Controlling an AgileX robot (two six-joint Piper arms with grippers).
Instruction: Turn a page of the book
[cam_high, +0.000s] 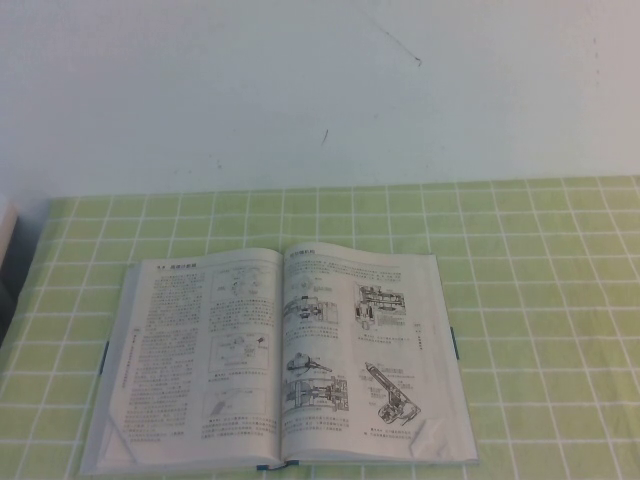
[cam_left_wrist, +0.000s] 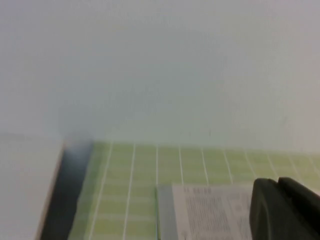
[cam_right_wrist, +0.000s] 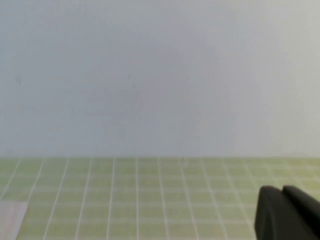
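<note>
The book (cam_high: 280, 360) lies open and flat near the table's front edge, left of centre. Its right-hand page (cam_high: 360, 350) carries a heading, dark machine drawings in two columns and vertical margin text, and it lies flat. The left-hand leaf (cam_high: 200, 345) shows text columns and pale sketches. Neither arm appears in the high view. My left gripper (cam_left_wrist: 277, 182) is shut with nothing in it, held up in front of the table. Also held up in front of the table, my right gripper (cam_right_wrist: 281, 189) is shut and holds nothing.
A green checked tablecloth (cam_high: 540, 260) covers the table up to a white wall (cam_high: 320, 90). At the table's left edge there is a dark gap with a white object (cam_high: 5, 240) beside it. A pale corner (cam_right_wrist: 11, 215) shows in the right wrist view.
</note>
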